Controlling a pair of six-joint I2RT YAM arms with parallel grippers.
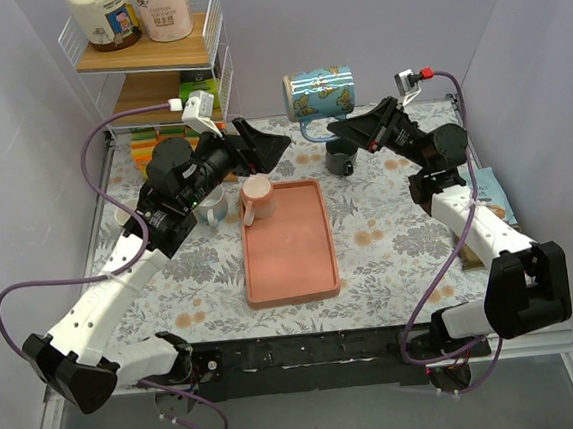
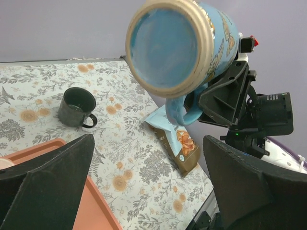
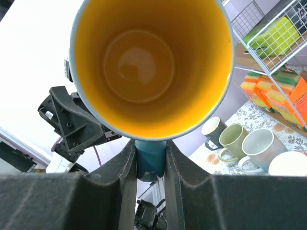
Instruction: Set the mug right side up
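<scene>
The blue butterfly-printed ceramic mug point(image 1: 321, 93), judged slick and breakable, is clamped at its handle point(image 3: 151, 165) by the right gripper point(image 1: 334, 128); the left gripper point(image 1: 272, 145) is held open.

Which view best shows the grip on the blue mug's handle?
Right wrist: the right gripper clamps the handle just under the mug mouth. Left wrist shows base and handle, grip partly hidden. Top external shows the mug sideways, small.
</scene>
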